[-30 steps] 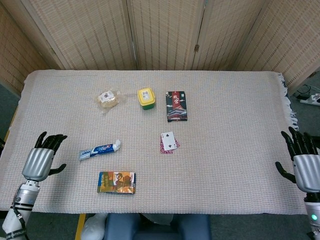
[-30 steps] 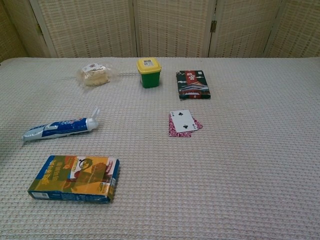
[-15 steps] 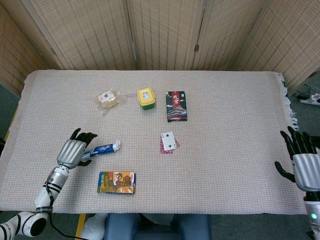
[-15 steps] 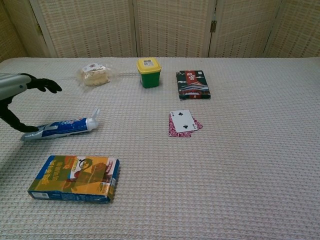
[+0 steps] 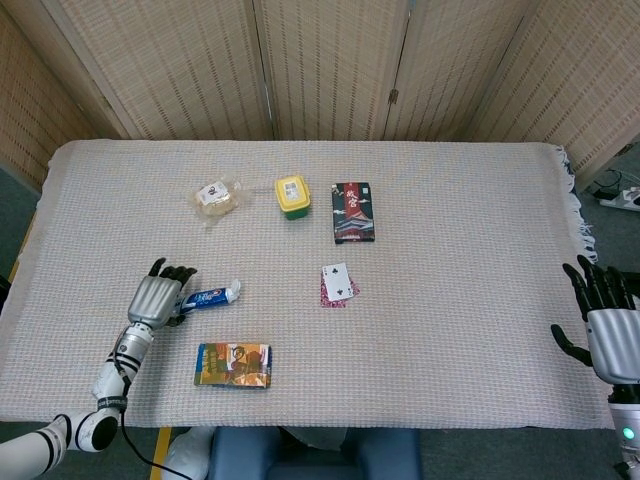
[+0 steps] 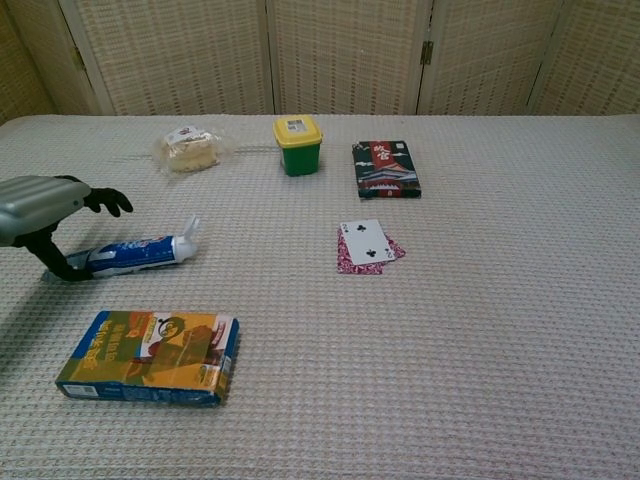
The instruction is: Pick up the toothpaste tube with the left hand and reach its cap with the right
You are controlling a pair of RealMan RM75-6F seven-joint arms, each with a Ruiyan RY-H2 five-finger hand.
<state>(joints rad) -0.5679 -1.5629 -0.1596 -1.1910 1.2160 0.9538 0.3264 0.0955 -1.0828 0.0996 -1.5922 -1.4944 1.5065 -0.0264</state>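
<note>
The white and blue toothpaste tube (image 5: 208,296) (image 6: 140,252) lies flat on the cloth at the left, its white cap (image 5: 235,290) (image 6: 190,235) pointing right. My left hand (image 5: 160,293) (image 6: 45,205) hovers over the tube's tail end. Its thumb is down beside the tail and its fingers are spread above the tube, not closed around it. My right hand (image 5: 605,320) stays at the table's right edge with fingers apart and nothing in it, far from the cap. The chest view does not show it.
A colourful flat box (image 5: 233,365) (image 6: 150,357) lies just in front of the tube. Playing cards (image 5: 338,284) (image 6: 368,246) sit mid-table. Further back are a yellow-lidded green tub (image 5: 292,196) (image 6: 298,145), a dark card box (image 5: 352,211) (image 6: 385,168) and a snack packet (image 5: 216,196) (image 6: 187,148).
My left hand has moved from the table's left edge rightward to the tube's tail and dropped lower over it. The tube and the right hand have not moved.
</note>
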